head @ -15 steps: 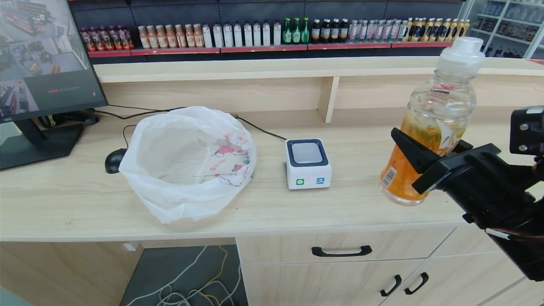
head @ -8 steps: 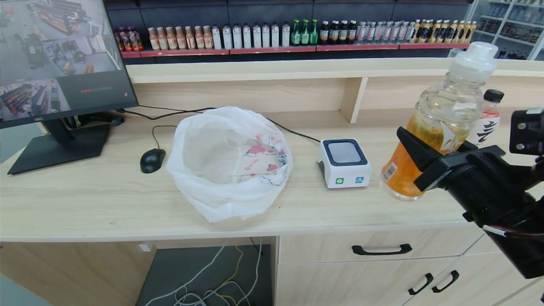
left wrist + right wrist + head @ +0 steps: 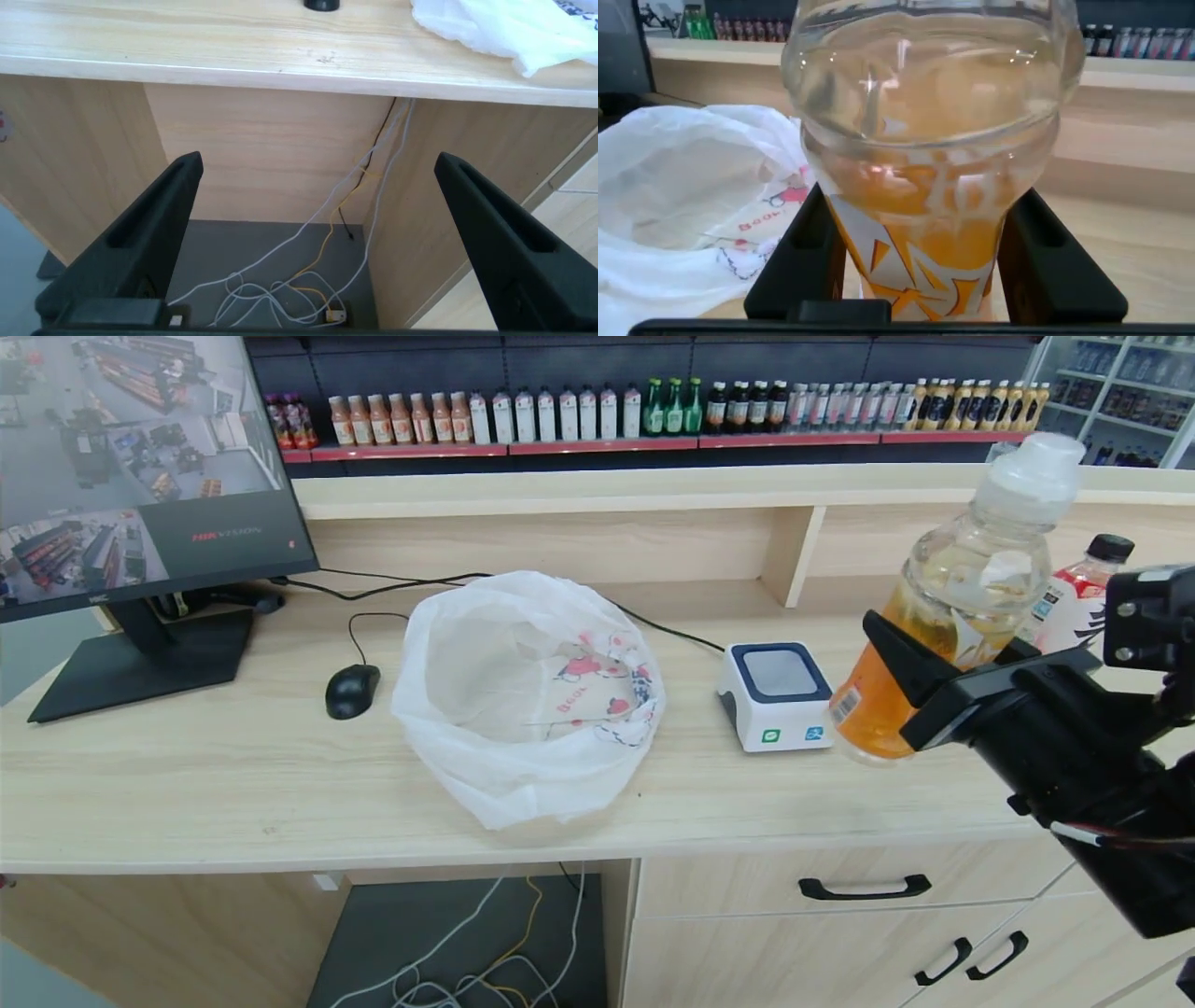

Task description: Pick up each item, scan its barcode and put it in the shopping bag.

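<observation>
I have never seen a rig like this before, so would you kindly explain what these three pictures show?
This is a two-armed robot at a shop counter. The wide picture comes from a camera on its head; the other two come from cameras on its wrists. On the counter sit an open white shopping bag, a small barcode scanner, a computer mouse, a monitor and, far right, a second bottle with a black cap. The right gripper is clamped on a bottle of orange drink, held tilted beside the scanner. The left gripper is open and empty, in front of the counter's edge, facing loose cables.
</observation>
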`<state>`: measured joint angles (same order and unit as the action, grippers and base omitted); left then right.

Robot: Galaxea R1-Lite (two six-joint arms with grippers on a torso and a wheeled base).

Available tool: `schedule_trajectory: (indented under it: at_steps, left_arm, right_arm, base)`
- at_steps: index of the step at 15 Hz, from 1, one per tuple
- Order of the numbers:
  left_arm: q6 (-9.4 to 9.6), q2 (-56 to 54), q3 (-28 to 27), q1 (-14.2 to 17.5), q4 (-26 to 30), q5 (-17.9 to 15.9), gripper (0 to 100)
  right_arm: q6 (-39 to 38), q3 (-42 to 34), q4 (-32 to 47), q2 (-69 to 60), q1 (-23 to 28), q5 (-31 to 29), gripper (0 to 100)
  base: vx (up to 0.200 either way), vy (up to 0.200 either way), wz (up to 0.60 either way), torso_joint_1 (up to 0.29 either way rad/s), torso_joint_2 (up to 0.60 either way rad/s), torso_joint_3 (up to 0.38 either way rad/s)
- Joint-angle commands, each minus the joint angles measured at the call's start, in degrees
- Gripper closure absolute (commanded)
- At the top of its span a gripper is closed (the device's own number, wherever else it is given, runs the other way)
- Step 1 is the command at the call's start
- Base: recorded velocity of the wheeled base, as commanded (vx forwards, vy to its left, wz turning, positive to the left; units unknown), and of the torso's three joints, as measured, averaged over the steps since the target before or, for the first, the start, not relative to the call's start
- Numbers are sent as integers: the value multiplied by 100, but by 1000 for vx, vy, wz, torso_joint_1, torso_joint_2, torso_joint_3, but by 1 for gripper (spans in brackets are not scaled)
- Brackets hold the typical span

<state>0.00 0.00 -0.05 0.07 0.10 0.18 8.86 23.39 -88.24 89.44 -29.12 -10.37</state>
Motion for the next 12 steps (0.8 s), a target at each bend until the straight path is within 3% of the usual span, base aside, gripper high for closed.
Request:
schedule_trajectory:
  at_steps: [1,6,9,12]
  left_arm:
    - [0,0,5,1,-1,8,0]
    - [-79,0,-4,1,-1,8,0]
    - [-62,0,5,1,-1,8,0]
    - [-62,0,5,1,-1,8,0]
  right_arm:
    - [265,464,17,293,3,79,100]
    - [1425,1774,-27,1154,126,651,100]
    - [1961,2073,-62,1400,249,1196,100]
    - [2462,2046,-176,1506,689,1723,100]
  base:
    - [0,0,0,0,0,0]
    - [0,0,0,0,0,0]
    - [0,0,0,0,0,0]
    - [0,0,0,0,0,0]
